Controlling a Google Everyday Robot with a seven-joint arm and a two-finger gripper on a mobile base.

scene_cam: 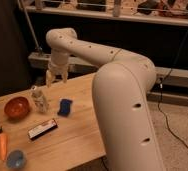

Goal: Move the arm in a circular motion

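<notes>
The cream-white arm (122,95) fills the right and middle of the camera view. Its thick tubes with small dark dots rise from the lower right, bend at a rounded elbow (61,40) at the upper left and point down. The gripper (56,77) hangs over the far edge of the wooden table (77,135), just behind and right of a clear water bottle (39,99). It holds nothing that I can see.
On the table lie an orange bowl (16,107), a blue sponge (65,106), a black and white board eraser, a carrot (1,142) and a blue cup (16,159). A shelf rail (112,15) runs behind. A cable (169,115) lies on the floor at right.
</notes>
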